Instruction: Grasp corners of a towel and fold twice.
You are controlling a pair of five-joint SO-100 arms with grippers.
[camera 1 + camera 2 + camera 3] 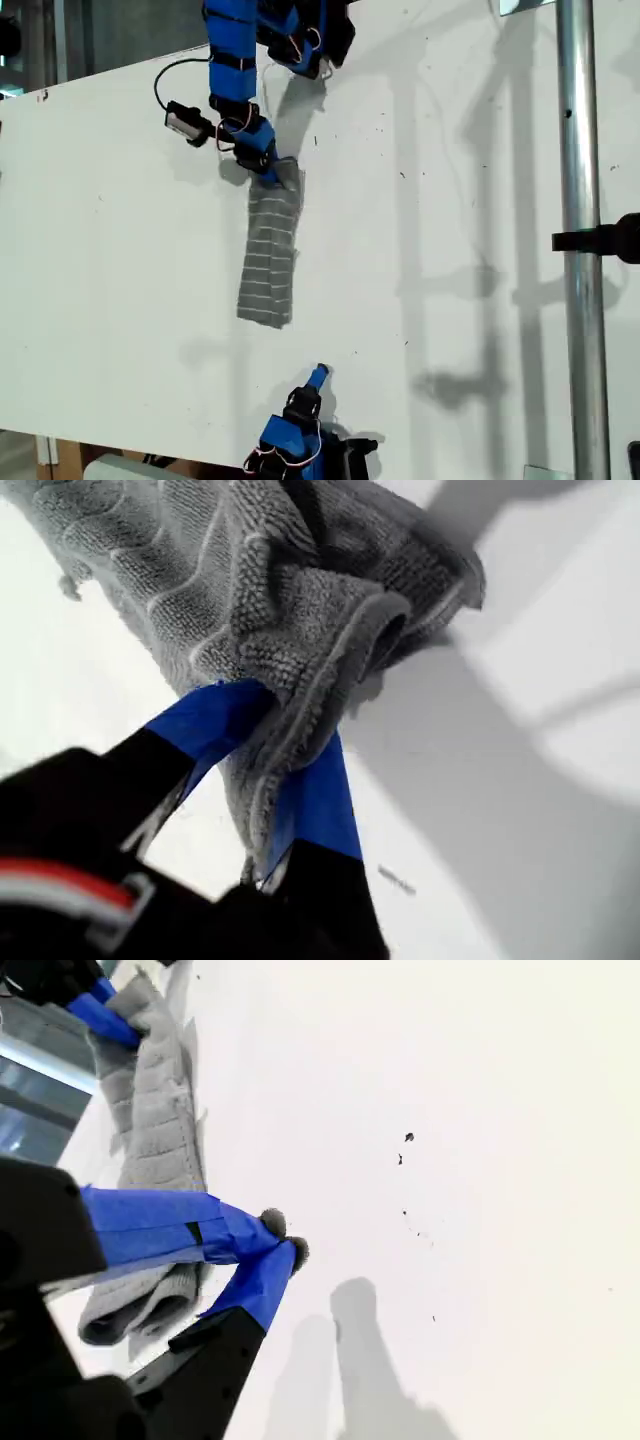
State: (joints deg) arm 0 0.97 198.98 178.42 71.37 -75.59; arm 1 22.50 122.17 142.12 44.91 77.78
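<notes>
On the white bench (120,260), near the middle of the exterior view, the towel (270,262) lies as a long narrow grey strip with thin pale stripes, already folded over on itself. It looks soft, light and limp (thick looped weave, no stiffness), so I judge it will sag and bunch wherever it is lifted; the rounded corners and hemmed edge are the firmest places to take hold. My first gripper (282,742) has its blue jaws closed on the bunched far end of the cloth, layers pinched between them. My second gripper (278,1235) sits beside the strip's near end, apart from it, jaws nearly together with only a wisp of grey fluff at the tips.
</notes>
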